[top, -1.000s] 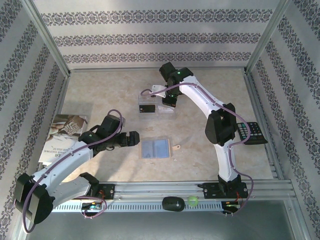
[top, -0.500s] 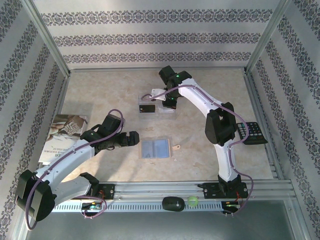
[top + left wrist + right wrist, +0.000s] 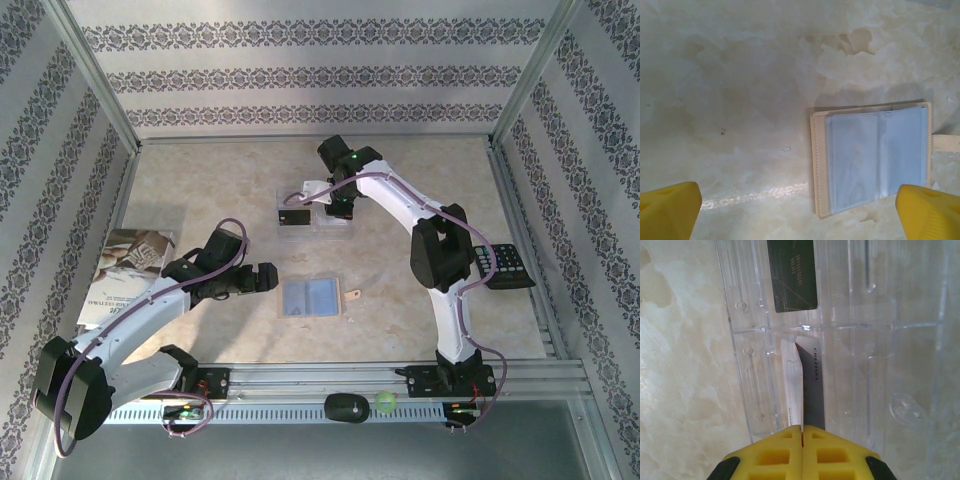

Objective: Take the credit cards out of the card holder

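The card holder [image 3: 311,297] lies open and flat mid-table, tan rim round pale blue-grey sleeves [image 3: 875,157], its tab [image 3: 352,294] pointing right. My left gripper [image 3: 268,277] hovers just left of it, open, with the yellow fingertips [image 3: 667,210] wide apart and nothing between them. A black credit card [image 3: 792,275] lies in the clear tray [image 3: 335,222]. My right gripper [image 3: 802,429] is shut on a pale credit card [image 3: 807,385], held on edge over the tray [image 3: 880,340].
A printed booklet [image 3: 125,270] lies at the left by the left arm. A black keypad device [image 3: 505,265] sits at the right wall, beside the right arm's elbow. Patterned walls close in the table on three sides.
The right wrist has shifted slightly over the tray with the pale card still in its grip. The left arm and the card holder have stayed put.
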`<state>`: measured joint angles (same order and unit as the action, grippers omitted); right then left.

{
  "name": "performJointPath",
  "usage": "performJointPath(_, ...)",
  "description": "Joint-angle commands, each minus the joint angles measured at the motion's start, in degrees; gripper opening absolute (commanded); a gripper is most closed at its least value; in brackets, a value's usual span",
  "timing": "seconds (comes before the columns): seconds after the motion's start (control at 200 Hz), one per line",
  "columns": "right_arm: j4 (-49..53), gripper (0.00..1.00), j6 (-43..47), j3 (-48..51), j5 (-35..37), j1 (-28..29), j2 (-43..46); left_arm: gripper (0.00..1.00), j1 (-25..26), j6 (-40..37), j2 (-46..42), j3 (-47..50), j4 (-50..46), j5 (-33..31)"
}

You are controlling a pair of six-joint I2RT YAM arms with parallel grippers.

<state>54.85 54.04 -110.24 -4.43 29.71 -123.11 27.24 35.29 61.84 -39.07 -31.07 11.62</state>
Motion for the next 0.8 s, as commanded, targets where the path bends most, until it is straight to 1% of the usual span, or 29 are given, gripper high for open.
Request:
performJointPath(0.0,-0.36,0.00,0.65,1.10,0.91,-0.36,1.98,1.00,-0.87,0.93,-0.13,0.76,-0.56,0.51)
performJointPath(0.11,-1.56,0.00,0.23,1.73,1.98,-0.02,1.39,1.00,-0.85,0.96,-0.14,0.90,-0.30,0.57)
performJointPath(0.135,-1.99,0.05,0.03,1.83,2.23,0.06,1.30,1.00,-0.79,0.90,-0.21,0.88,-0.35,0.58)
performJointPath(0.19,-3.53,0.19,-0.92,2.02,2.66,0.16,1.36,1.00,-0.87,0.68,-0.25,0.85,-0.18,0.77)
performJointPath(0.215,-4.29,0.22,-1.33,2.02,2.70,0.17,1.43,1.00,-0.87,0.57,-0.43,0.92,-0.18,0.80)
performJointPath(0.28,-5.32,0.28,-2.47,1.59,1.97,0.17,2.13,1.00,-0.87,0.41,-0.96,0.91,-0.06,0.53)
performJointPath(0.41,-9.31,0.33,-5.55,2.45,-0.14,0.34,5.94,1.00,-0.88,0.87,-3.34,1.84,1.46,0.14)
performJointPath(0.5,-13.32,0.36,-8.93,5.11,-2.85,0.68,10.09,1.00,-0.91,1.40,-5.11,2.63,3.10,-0.57)
performJointPath(0.56,-16.19,0.38,-12.80,7.65,-5.85,1.01,13.09,1.00,-0.88,1.69,-5.96,3.13,4.49,-0.86)
performJointPath(0.65,-21.52,0.40,-21.45,12.12,-9.26,2.32,17.02,1.00,-0.95,1.99,-6.73,4.21,7.64,-0.62)
performJointPath(0.68,-23.32,0.40,-24.45,13.23,-9.34,3.25,17.93,1.00,-0.97,2.14,-6.88,4.66,8.66,-0.47)
performJointPath(0.739,-26.57,0.41,-32.46,14.51,-6.02,5.27,18.88,1.00,-0.90,2.63,-6.99,5.30,10.23,-0.44)
performJointPath(0.794,-26.75,0.41,-39.80,15.25,-8.37,6.11,19.53,1.00,-0.93,2.87,-7.30,5.88,11.33,-0.30)
